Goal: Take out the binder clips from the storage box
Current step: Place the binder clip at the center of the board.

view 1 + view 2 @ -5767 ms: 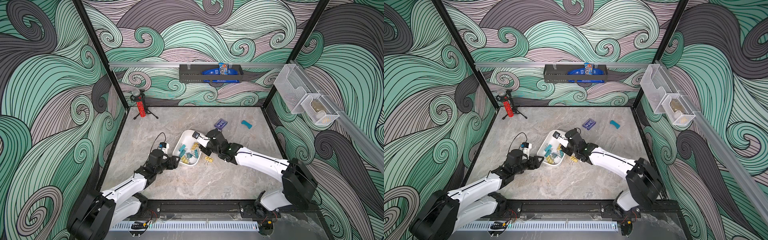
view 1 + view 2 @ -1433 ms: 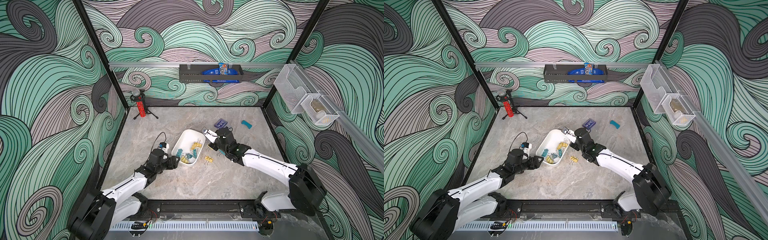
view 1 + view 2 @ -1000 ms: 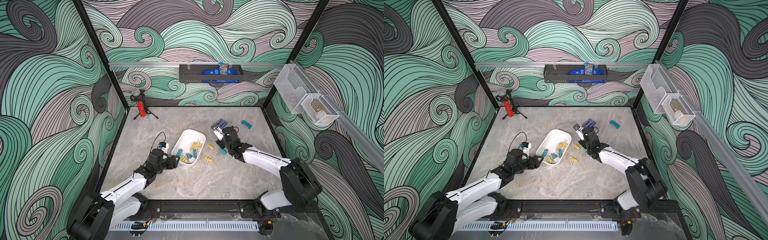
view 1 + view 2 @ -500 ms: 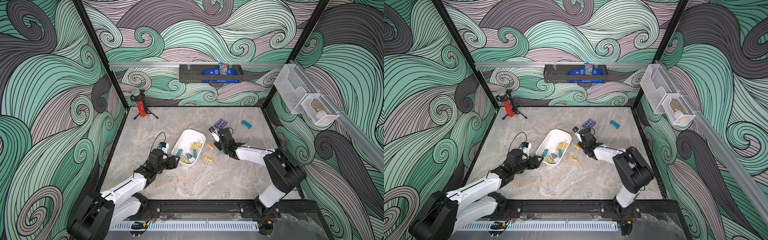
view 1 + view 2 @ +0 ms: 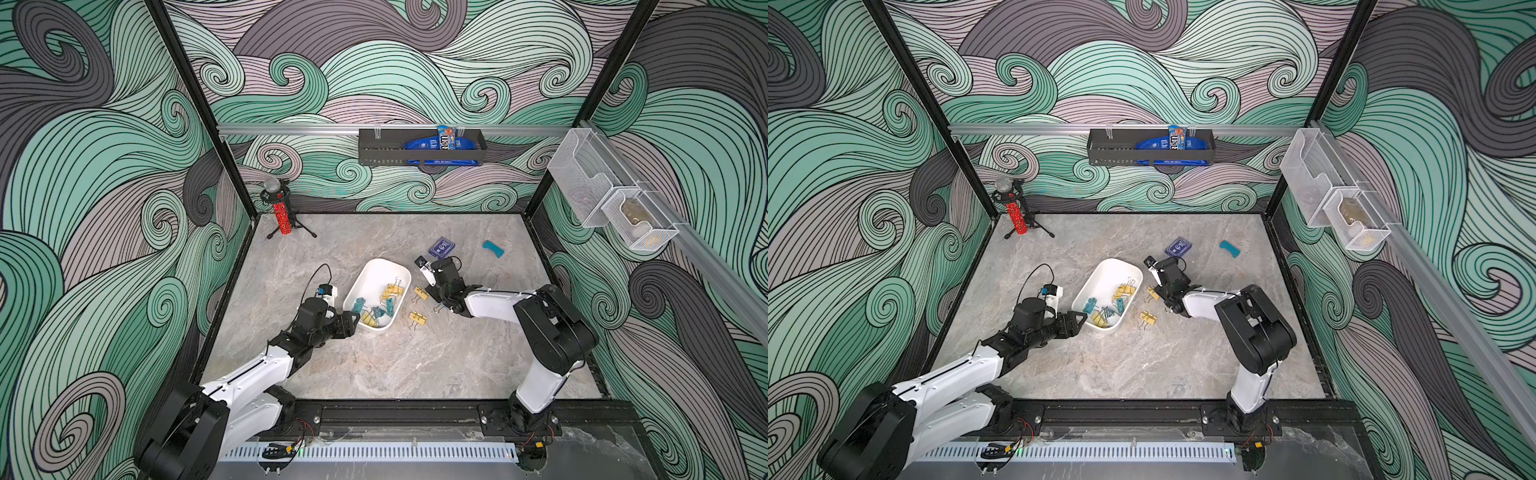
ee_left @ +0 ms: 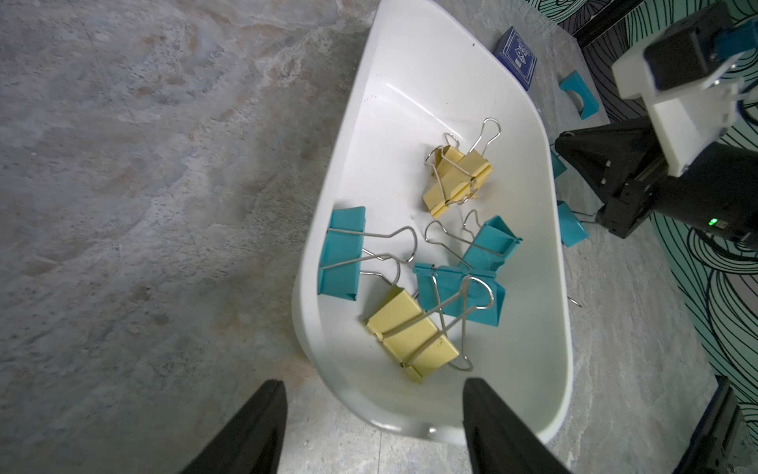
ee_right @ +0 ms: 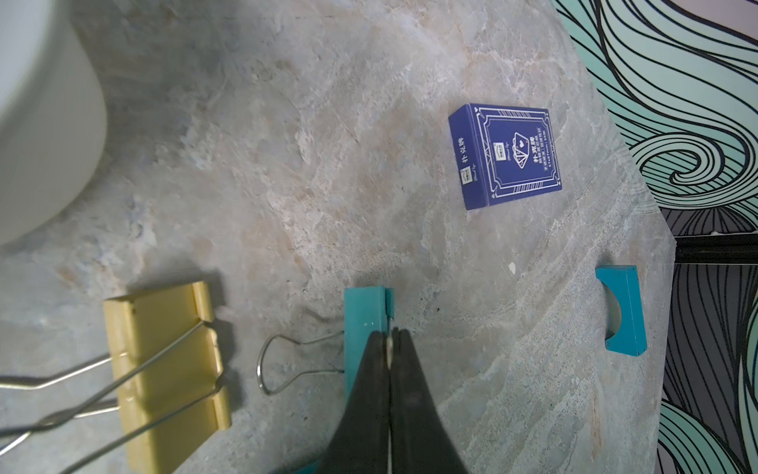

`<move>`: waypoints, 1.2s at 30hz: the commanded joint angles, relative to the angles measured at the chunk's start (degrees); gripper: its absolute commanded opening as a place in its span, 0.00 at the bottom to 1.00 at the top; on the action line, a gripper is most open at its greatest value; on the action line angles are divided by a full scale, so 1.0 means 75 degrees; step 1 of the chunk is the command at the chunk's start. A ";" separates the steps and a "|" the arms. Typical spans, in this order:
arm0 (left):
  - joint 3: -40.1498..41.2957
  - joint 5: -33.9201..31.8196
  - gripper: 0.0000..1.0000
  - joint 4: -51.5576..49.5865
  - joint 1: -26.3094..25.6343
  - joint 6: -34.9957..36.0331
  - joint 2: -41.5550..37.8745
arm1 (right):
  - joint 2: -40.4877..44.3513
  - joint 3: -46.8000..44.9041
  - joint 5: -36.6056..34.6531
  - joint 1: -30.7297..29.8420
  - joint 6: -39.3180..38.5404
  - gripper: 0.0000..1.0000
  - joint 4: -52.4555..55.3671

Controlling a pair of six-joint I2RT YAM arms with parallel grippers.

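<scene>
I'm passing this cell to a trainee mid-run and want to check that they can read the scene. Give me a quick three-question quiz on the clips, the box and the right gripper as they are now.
1. Count: how many teal binder clips lie inside the storage box?
2. True or false: the right gripper is open above the storage box.
3. Choose one: the curved teal piece with no handles is
A. inside the storage box
B. on the table, apart from the card box
C. on top of the card box

Key
1. Three.
2. False: it is outside the box, shut on a teal binder clip down on the table.
3. B.
</scene>
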State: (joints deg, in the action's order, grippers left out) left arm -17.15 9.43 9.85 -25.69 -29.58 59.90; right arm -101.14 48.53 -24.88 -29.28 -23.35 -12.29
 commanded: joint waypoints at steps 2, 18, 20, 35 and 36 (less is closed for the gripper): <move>-0.0175 -0.0027 0.71 0.0005 -0.0042 -0.0008 -0.0008 | -0.0061 0.0192 -0.0046 0.0025 0.0082 0.07 -0.0165; -0.0315 -0.0095 0.71 -0.0222 -0.0039 0.0108 -0.0092 | -0.0132 0.0338 0.0053 -0.0037 0.0149 0.16 0.0115; -0.0327 -0.0097 0.71 -0.0212 -0.0033 0.0117 -0.0087 | -0.0090 0.0347 0.0076 -0.0057 0.0149 0.17 0.0148; -0.0280 -0.0126 0.71 -0.0207 -0.0034 0.0089 -0.0178 | 0.1114 0.0651 0.0217 -0.0593 0.0191 0.30 0.1393; -0.0280 -0.0141 0.71 -0.0231 -0.0034 0.0084 -0.0182 | 0.1231 0.0710 0.0210 -0.0696 0.0167 0.31 0.1478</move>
State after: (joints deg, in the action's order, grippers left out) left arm -17.15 9.37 9.50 -25.69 -29.54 59.70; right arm -94.63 51.35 -23.79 -32.97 -22.70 -3.68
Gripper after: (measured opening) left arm 0.708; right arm 0.305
